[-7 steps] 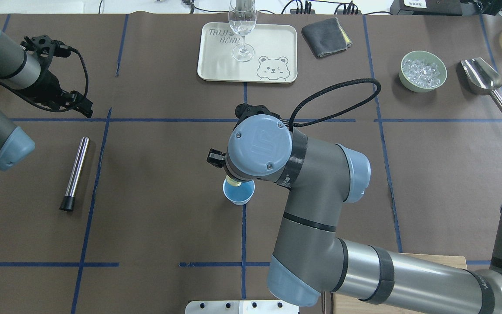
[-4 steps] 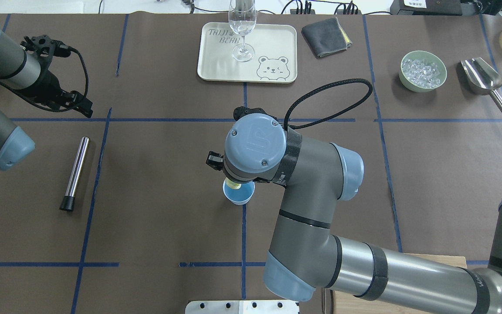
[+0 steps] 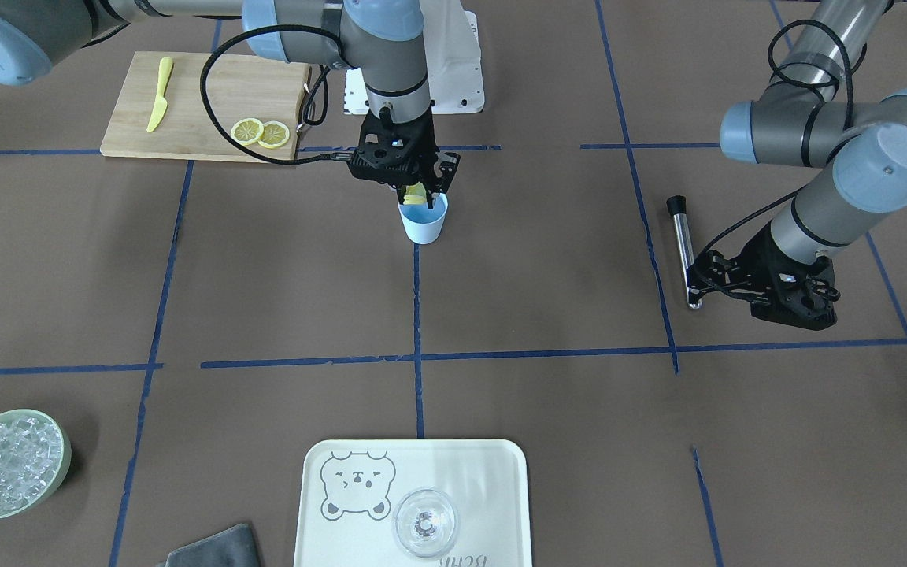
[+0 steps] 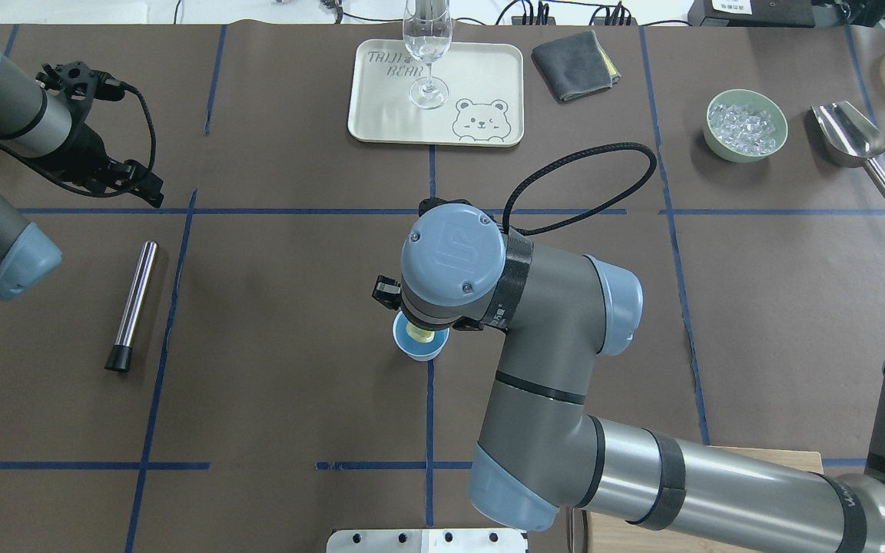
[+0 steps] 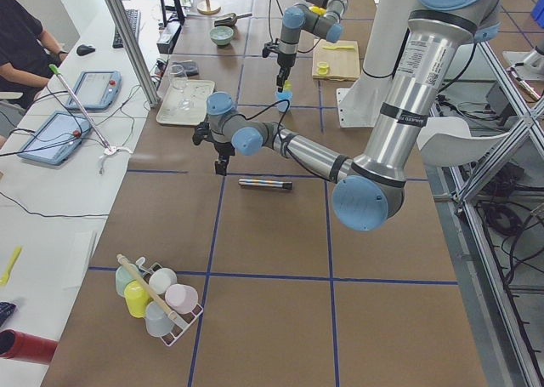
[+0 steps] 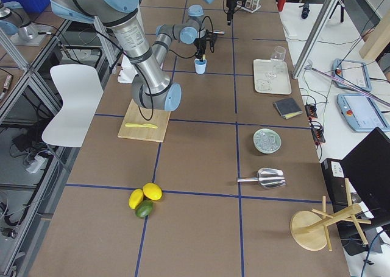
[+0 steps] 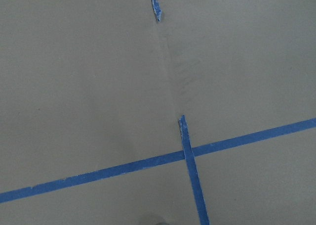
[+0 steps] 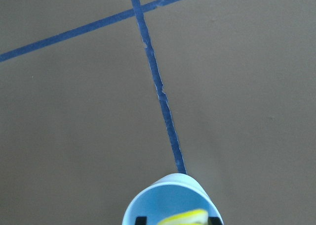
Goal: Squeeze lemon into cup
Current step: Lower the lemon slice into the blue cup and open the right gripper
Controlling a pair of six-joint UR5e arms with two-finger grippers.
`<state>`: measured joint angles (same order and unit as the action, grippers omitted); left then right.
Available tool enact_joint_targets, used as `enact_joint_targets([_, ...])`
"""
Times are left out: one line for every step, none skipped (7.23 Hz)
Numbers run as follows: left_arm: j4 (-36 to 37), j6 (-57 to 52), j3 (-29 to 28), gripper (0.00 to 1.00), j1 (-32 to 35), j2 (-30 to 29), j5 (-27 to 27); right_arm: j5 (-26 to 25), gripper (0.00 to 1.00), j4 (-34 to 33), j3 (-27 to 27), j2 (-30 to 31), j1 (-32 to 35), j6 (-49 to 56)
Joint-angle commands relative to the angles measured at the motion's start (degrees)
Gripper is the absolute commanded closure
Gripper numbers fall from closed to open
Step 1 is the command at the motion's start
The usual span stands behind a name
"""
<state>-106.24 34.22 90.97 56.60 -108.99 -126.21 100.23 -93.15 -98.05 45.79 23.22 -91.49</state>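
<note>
Overhead: left gripper [image 4: 131,183] hangs at 10 o'clock from the cup [image 4: 419,352]; I cannot tell its jaw state. The wrist hides the right gripper [image 3: 419,194] there. The front view shows it clenched on the lemon [image 3: 415,196], just over the cup's mouth. Table [image 4: 281,307]: brown paper with blue tape lines [image 4: 335,211].

Even bright overhead light, soft shadows, sharp focus

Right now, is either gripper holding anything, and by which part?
The right gripper pinches the lemon slice by opposite sides of its rind, over the cup. The left gripper holds nothing.
</note>
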Motion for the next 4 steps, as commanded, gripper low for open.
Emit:
enact_joint_targets([0.0, 0.0, 0.0, 0.00, 0.0, 0.0, 0.0, 0.3, 0.35, 0.1, 0.0, 0.0, 0.0, -0.4])
enact_joint_targets([0.0, 0.1, 0.0, 0.00, 0.0, -0.1, 0.0, 0.3, 0.30, 0.1, -0.1, 0.0, 0.0, -0.4])
enact_joint_targets([0.0, 0.0, 0.0, 0.00, 0.0, -0.1, 0.0, 0.4, 0.20, 0.1, -0.1, -0.1, 0.0, -0.4])
enact_joint_targets([0.0, 0.0, 0.0, 0.00, 0.0, -0.1, 0.0, 0.4, 0.13, 0.2, -0.2, -0.1, 0.0, -0.4])
